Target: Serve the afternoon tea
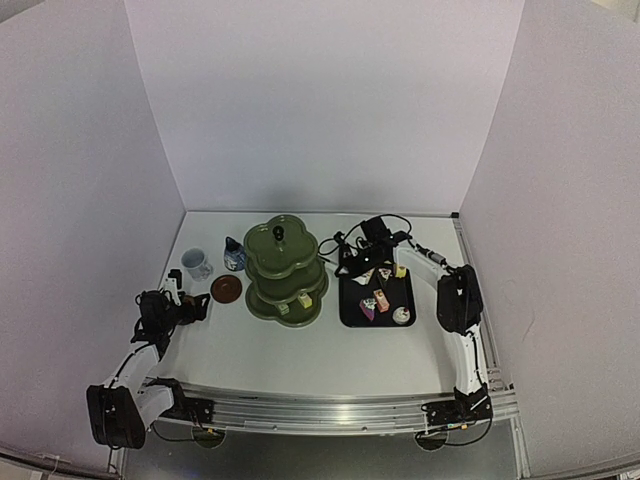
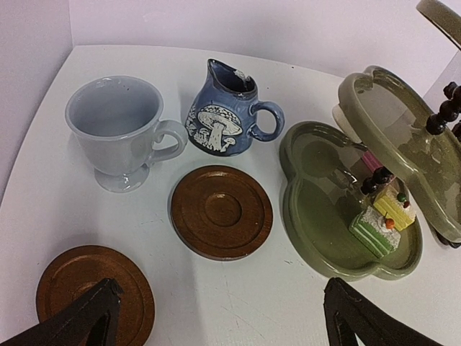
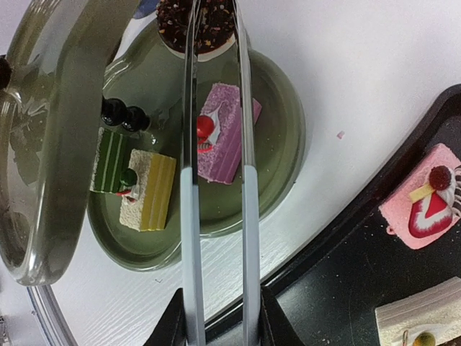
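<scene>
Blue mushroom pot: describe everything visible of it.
The small blue-and-white pot looks like glazed ceramic. It is dark blue with white mushrooms drawn on its belly, and has a pinched spout, a loop handle opposite and a pale mark on the rim. It stands upright on the white table, between the white mug and the green stand, just beyond a brown coaster. Its inside is hidden.

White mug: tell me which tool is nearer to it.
Left. The left tool hangs open just short of the white mug, by the coasters. The right tool is on the far side of the green stand, gripping metal tongs that reach over its bottom tier.
</scene>
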Robot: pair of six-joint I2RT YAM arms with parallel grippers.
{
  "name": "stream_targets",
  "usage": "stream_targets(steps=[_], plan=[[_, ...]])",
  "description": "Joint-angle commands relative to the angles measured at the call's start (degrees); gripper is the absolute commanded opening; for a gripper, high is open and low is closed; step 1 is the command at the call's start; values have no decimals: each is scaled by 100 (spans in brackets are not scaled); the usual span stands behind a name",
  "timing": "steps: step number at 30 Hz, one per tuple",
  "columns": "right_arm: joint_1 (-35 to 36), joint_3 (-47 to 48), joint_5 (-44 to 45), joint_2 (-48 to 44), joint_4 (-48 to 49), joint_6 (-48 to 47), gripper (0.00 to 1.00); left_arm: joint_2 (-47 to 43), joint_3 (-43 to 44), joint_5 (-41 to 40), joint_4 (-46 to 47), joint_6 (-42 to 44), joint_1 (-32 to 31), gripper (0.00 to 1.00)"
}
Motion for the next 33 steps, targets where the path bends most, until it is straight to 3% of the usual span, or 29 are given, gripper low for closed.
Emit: stream_targets(steps=[1,13,18,21,33], plan=[[108,-42,-345,-114,243,-187,0,11,3,61,193,68,-13,98],[216,-115,-196,-82,240,-395,0,31,84,24,100,60,-16,98],[215,-94,-156,-105,243,-476,23,42,102,24,75,81,-16,98],[216,-98,-126,-119,240,-509,31,67,104,35,81,109,-15,98],[211,-66,27,-202,252,-360,33,124,74,110,95,161,-15,98]])
